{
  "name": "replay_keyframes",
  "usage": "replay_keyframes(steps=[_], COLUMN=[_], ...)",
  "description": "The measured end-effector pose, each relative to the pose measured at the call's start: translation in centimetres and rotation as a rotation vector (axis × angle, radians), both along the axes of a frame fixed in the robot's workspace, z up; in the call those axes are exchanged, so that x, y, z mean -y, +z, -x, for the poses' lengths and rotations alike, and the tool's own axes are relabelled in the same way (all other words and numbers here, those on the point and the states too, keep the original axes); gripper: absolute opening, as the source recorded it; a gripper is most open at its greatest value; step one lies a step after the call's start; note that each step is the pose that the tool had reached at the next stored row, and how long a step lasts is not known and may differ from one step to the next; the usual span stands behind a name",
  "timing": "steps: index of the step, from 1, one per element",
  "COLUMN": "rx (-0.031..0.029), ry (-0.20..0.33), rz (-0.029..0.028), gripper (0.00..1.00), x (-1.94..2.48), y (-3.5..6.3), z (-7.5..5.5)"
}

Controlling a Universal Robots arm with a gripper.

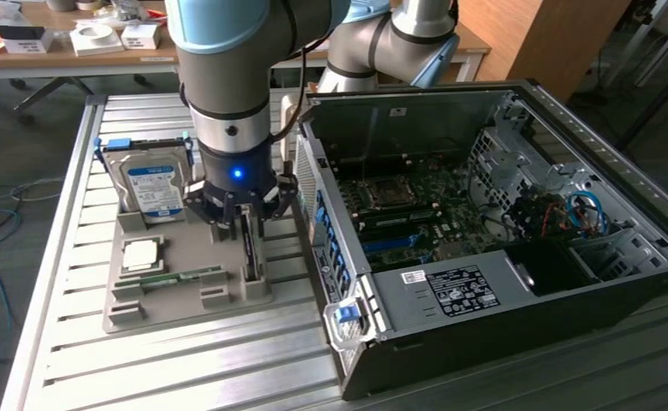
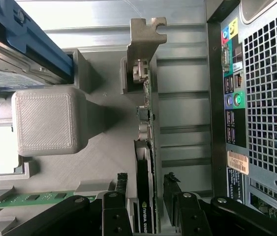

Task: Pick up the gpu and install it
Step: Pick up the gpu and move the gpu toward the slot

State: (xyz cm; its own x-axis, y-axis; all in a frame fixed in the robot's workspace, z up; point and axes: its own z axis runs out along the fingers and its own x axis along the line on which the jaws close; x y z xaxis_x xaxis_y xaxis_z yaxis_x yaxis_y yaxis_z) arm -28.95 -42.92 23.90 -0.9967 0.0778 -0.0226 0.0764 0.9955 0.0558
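The gpu [image 1: 251, 259] is a thin dark card standing on edge in a slot of the grey printed holder [image 1: 186, 310], with its metal bracket at one end. My gripper [image 1: 244, 221] is lowered right over it. In the wrist view the gpu [image 2: 144, 157] runs between the two black fingers [image 2: 121, 192], and my gripper [image 2: 145, 194] straddles it, open, with a narrow gap showing on each side of the card. Beside the holder, toward the exterior view's right, the open computer case [image 1: 608, 257] lies with its motherboard [image 1: 416, 218] exposed.
The holder also carries a silver hard drive with a blue label [image 1: 152, 187], a processor [image 1: 142, 254] and a green memory stick [image 1: 181, 277]. The case's rear panel [image 2: 261, 98] stands close to the gpu. Everything rests on a slatted metal table [image 1: 197, 368].
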Motion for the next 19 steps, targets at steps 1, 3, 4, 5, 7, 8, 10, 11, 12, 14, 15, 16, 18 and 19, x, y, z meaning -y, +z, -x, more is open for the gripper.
replay_keyframes(steps=[1, 3, 4, 5, 7, 8, 10, 11, 12, 14, 15, 16, 18, 19], rx=[0.0001, 0.0002, 0.0004, 0.0003, 0.0001, 0.0001, 0.0001, 0.0001, 0.0004, 0.0003, 0.0, 0.0, 0.0001, 0.0001], ry=[0.0, 0.0, 0.0, 0.0, 0.0, 0.0, 0.0, 0.0, 0.0, 0.0, 0.0, 0.0, 0.0, 0.0], rz=[0.0, -0.0001, -0.0003, -0.0001, -0.0001, -0.0001, -0.0001, 0.0, -0.0002, -0.0002, 0.0, 0.0, 0.0, 0.0], gripper=[0.43, 0.43, 0.43, 0.43, 0.43, 0.43, 0.43, 0.43, 0.43, 0.43, 0.43, 0.43, 0.43, 0.43], x=[0.0, 0.0, 0.0, 0.0, 0.0, 0.0, 0.0, 0.0, 0.0, 0.0, 0.0, 0.0, 0.0, 0.0], y=[0.0, -0.04, -0.09, -0.09, -0.09, -0.09, -0.09, -0.09, -0.15, -0.25, -0.25, -0.25, -0.25, -0.26], z=[0.0, 0.0, -0.01, 0.0, 0.0, 0.0, 0.0, 0.0, -0.01, 0.0, 0.0, 0.0, 0.0, 0.0])
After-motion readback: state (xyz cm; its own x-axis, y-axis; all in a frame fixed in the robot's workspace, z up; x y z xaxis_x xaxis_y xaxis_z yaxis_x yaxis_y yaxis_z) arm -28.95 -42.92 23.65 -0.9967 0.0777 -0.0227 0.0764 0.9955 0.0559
